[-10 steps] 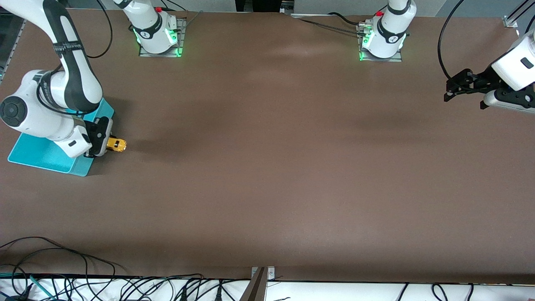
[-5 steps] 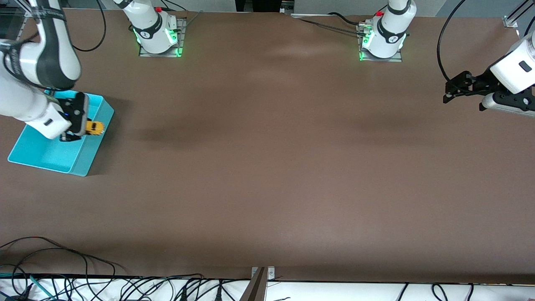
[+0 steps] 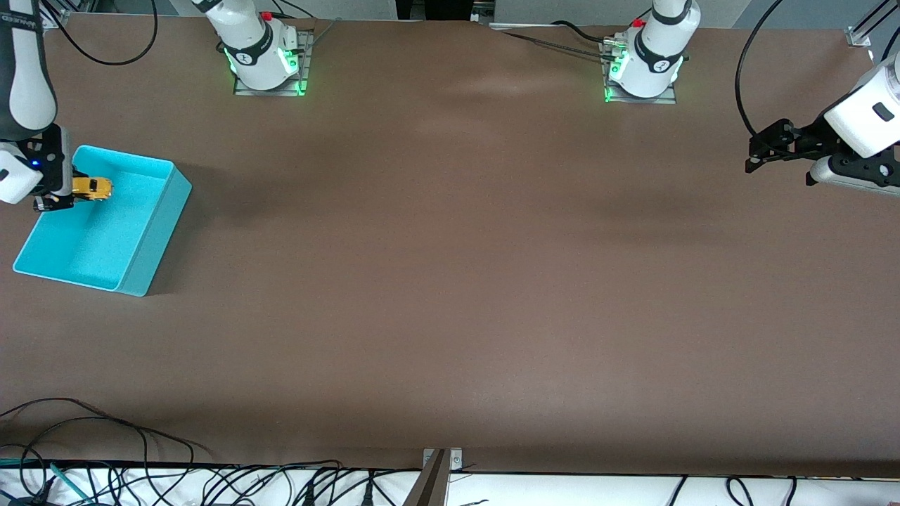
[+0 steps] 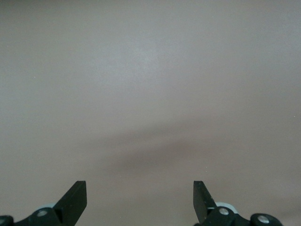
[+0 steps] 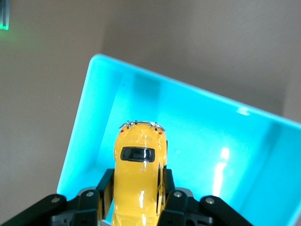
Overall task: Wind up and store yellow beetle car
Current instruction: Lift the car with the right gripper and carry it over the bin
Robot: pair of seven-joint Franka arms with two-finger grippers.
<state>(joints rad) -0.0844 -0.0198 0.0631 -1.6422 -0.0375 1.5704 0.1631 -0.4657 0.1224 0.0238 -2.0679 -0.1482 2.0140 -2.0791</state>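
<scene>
Item: yellow beetle car (image 5: 139, 181); clamped by its flanks between the two fingers of the right gripper (image 3: 65, 197), its rounded end with the chrome bumper pointing away from the wrist; carried in the air over the turquoise bin (image 3: 151, 232), above the part of the bin's floor farthest from the front camera and close to the wall at the table's edge (whether the wheels touch anything cannot be told from these views).

Item: turquoise bin; open-topped, rectangular, set askew on the brown table (image 3: 450, 281) at the right arm's end; its interior shows bare floor nearer the front camera than the car; walls upright all round; the right wrist view shows one corner of the rim (image 5: 94, 59) just past the car's bumper.

Item: left gripper (image 3: 763, 150); fingers (image 4: 75, 197) spread wide apart, holding nothing; it waits in the air over the table at the left arm's end, well apart from the bin; only bare brown surface lies beneath it.

Item: table; wide unoccupied surface between the bin and the left gripper.
</scene>
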